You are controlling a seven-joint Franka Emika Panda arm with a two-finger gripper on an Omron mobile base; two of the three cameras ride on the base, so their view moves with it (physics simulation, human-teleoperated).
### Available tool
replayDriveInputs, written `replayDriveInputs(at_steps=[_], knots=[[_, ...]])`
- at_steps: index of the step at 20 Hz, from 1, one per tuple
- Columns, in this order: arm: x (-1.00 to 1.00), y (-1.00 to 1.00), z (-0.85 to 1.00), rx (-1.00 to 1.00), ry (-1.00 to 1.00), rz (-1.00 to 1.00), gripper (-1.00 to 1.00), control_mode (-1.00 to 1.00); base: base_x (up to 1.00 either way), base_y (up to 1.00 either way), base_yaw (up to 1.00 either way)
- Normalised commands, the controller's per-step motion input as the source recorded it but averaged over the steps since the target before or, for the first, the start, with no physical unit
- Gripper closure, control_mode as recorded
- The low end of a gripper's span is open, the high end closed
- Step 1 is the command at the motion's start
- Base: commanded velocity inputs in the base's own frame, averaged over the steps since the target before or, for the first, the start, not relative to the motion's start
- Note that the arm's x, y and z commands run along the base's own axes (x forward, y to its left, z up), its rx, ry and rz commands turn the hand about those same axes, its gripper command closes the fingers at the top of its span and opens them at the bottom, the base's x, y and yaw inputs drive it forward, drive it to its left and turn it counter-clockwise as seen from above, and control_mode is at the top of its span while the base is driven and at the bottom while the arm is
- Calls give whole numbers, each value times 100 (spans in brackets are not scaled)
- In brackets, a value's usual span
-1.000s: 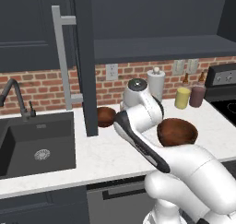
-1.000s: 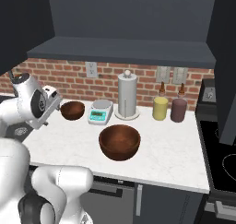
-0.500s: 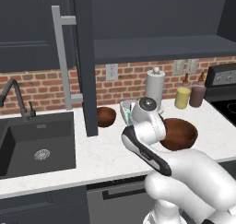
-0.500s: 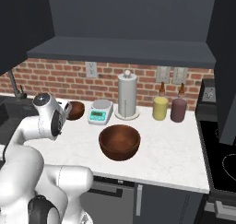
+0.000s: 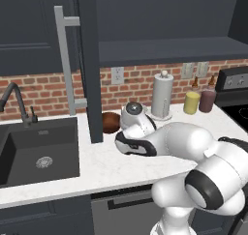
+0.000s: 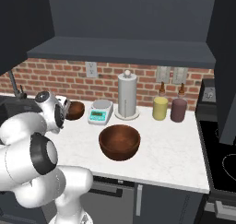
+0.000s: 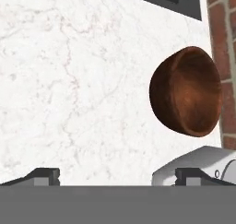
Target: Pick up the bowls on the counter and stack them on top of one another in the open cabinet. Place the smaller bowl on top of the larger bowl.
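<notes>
no text, label, brand or number can be read anywhere. the scale [image 6: 101, 112] on the worktop [image 6: 175, 154] has a pale display, too small to make out. the two bottles [image 6: 171, 102] by the brick wall bear no legible label, and the paper towel roll [image 6: 127, 97] is plain white.

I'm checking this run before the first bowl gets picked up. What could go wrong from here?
1. The smaller bowl sits close to the brick wall and the scale, so the open claw, not yet around it, may bump either while closing in.
2. The bowl's rounded side could slip out of the fingers.
3. Going for the smaller bowl first risks the wrong order: the larger bowl on the counter must go underneath.
</notes>
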Motion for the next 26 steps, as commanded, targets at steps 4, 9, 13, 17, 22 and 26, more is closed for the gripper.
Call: replayDriveInputs(at_steps=[4,9,13,17,22,26], knots=[[35,30,20,-4,14,0,-100,-100,0,0,0],[1,15,-9,-1,3,1,-100,-100,0,0,0],[1,0,-38,-9,4,0,-100,-100,0,0,0],[25,9,-12,-6,1,0,-100,-100,0,0,0],[35,17,-19,-7,3,0,-100,-100,0,0,0],[26,4,-19,-4,2,0,-100,-100,0,0,0]])
